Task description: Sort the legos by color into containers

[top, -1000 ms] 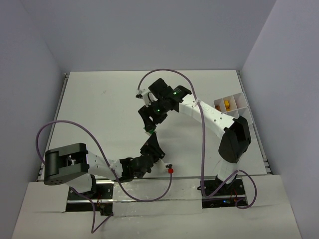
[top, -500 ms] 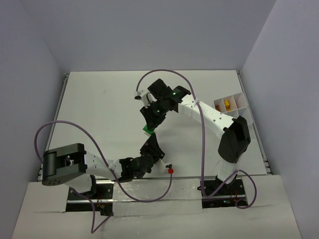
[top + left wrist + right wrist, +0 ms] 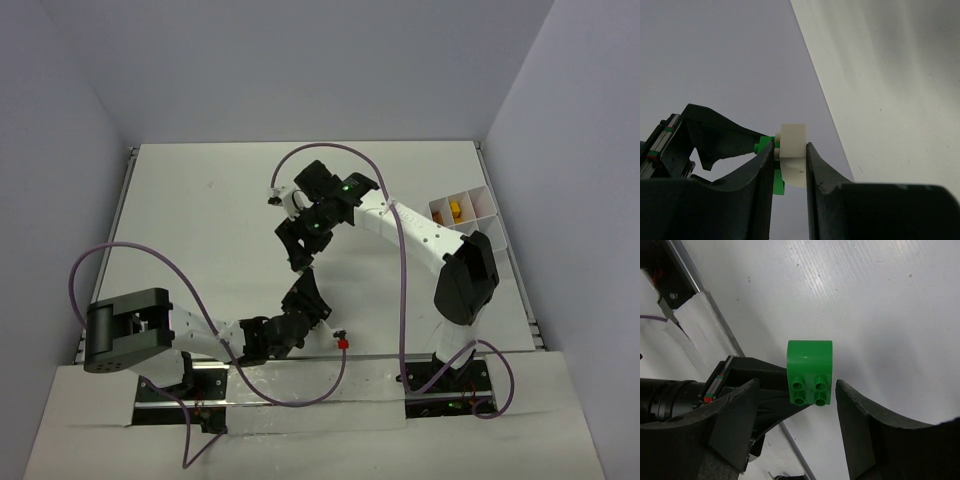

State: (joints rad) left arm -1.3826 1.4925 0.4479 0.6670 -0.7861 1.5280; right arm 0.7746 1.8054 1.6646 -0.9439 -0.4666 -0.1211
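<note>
While my two arms meet over the middle of the table (image 3: pixel 200 220), the holdings stand as follows.

Item, left pincer (image 3: pixel 790 151): clamped on a white brick (image 3: pixel 792 152), one finger on each side face. A green brick (image 3: pixel 768 150) is joined to the white one on its far side, poking out past my left finger.

Item, right pincer (image 3: pixel 797 386): jaws apart, one finger on each side of that green brick, with a gap on both sides and no contact. Its four studs face my wrist camera.

Item, room: in the overhead view, bare tabletop lies to the left of both pincers and beyond them up to the back wall. The table's side rails are well apart from either pincer.

Item, tray (image 3: pixel 484 196): at the table's right edge, well to the right of my right pincer, a yellow brick (image 3: pixel 456 209) in one compartment.

Item, views: only the left wrist shows the white brick; the right wrist shows the green one alone, with my left pincer's dark body behind it. From overhead my own fingers hide both bricks.
</note>
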